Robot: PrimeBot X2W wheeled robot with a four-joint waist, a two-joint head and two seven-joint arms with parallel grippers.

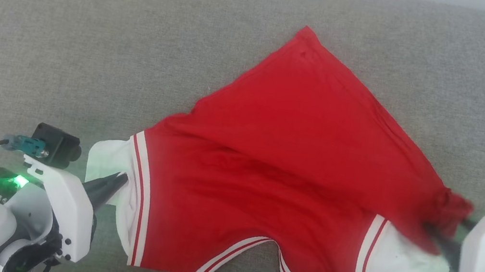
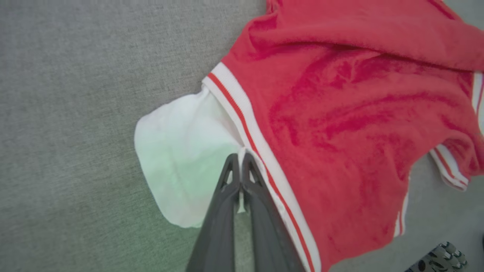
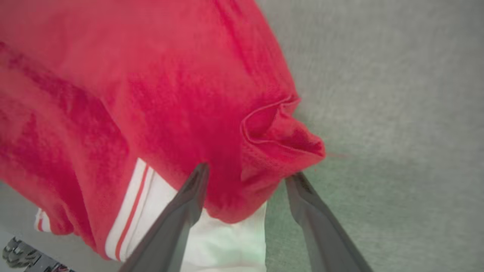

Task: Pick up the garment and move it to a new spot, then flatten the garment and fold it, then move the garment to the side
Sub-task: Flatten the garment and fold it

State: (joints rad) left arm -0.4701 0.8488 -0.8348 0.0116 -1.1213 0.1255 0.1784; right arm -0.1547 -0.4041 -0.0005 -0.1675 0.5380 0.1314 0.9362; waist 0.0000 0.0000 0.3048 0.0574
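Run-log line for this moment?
garment: on grey surface, not flat | left gripper: shut on white sleeve | right gripper: open around red corner

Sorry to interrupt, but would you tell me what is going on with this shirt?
The robot is handling a red garment lying on a grey fabric surface. Its left gripper has its jaws shut on the white sleeve by the striped trim. The right gripper has its jaws open around a bunched red corner lying over the other sleeve, not clamped.
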